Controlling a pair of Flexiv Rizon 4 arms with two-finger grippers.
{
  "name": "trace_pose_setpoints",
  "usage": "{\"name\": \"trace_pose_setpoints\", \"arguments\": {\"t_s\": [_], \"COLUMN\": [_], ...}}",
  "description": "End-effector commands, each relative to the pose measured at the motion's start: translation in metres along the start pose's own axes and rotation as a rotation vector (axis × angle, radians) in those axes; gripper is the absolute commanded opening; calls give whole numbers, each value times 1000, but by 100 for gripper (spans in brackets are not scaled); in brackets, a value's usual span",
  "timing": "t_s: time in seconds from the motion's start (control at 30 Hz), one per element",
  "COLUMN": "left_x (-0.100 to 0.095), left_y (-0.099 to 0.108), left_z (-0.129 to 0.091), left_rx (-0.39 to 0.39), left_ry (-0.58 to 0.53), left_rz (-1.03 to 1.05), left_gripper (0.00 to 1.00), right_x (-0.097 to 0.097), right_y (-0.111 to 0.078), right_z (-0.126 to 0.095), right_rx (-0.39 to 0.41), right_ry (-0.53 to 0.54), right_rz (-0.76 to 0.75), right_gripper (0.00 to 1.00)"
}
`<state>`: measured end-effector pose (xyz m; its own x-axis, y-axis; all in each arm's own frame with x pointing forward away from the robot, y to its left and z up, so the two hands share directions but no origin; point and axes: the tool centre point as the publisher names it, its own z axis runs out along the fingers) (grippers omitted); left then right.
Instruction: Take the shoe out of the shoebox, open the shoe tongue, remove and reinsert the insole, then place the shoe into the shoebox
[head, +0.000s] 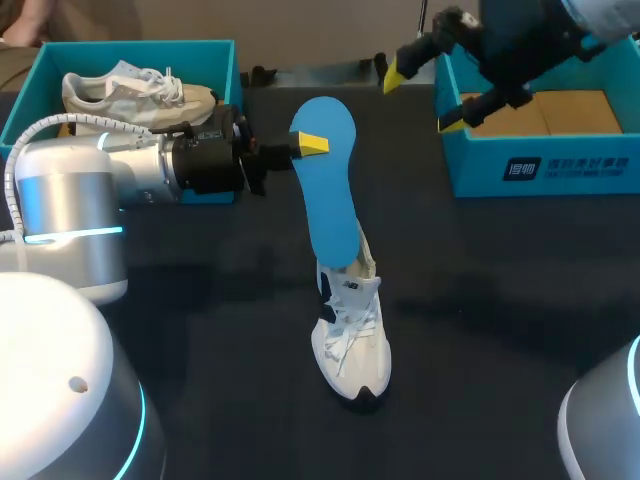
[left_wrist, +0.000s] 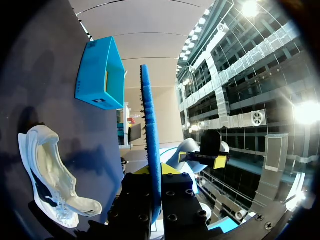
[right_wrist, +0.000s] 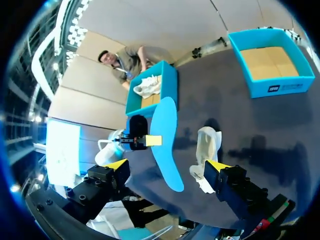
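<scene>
A dark table (head: 500, 300) with two robot arms. The left gripper (head: 305, 145) comes in from the left. Its two yellow-tipped fingers are closed flat on a bright blue insole (head: 330, 190), one on each face, pinching it near its wider end. The insole is held roughly level, narrow end towards the robot. In the wrist views it is clear of the shoe.

The white shoe (head: 350, 335), with dark trim, sits on the table below and just ahead of the left fingers. Its laces face up and are loose, and its collar is gaping open. From above, the insole's narrow end overlaps the shoe's heel opening.

The right gripper (head: 421, 97) is raised at the near corner of the empty shoebox (head: 540, 165), a teal box with a bare cardboard floor. Its fingers are spread wide and hold nothing. The insole and shoe lie to their left and nearer the robot, out over the table.

Behind the left gripper's fingers is the other shoebox (head: 140, 45), also teal, with a second shoe (head: 135, 95) lying inside it.
</scene>
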<state>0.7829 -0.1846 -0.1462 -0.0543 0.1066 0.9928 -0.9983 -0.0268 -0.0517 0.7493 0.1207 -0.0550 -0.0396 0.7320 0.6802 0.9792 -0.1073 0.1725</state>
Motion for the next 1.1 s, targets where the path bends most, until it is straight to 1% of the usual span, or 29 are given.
{"name": "trace_pose_setpoints", "arguments": {"t_s": [0.03, 0.27, 0.47, 0.57, 0.8, 1.1], "left_x": [0, 0, 0, 0, 0, 0], "left_y": [1, 1, 1, 1, 1, 1], "left_z": [0, 0, 0, 0, 0, 0], "left_rx": [3, 3, 3, 3, 3, 3], "left_ry": [-1, -1, -1, -1, -1, -1], "left_rz": [1, 1, 1, 1, 1, 1], "left_gripper": [0, 0, 0, 0, 0, 0], "right_x": [-10, -19, -31, -36, -43, -48], "right_y": [-1, -4, -9, -11, -14, -12], "right_z": [5, 10, 20, 25, 31, 38], "right_rx": [3, 2, 4, 11, 27, 62], "right_ry": [514, 560, 660, 652, 682, 664], "right_rz": [9, 18, 0, 6, 3, 23], "right_gripper": [100, 100, 100, 100, 100, 100]}}
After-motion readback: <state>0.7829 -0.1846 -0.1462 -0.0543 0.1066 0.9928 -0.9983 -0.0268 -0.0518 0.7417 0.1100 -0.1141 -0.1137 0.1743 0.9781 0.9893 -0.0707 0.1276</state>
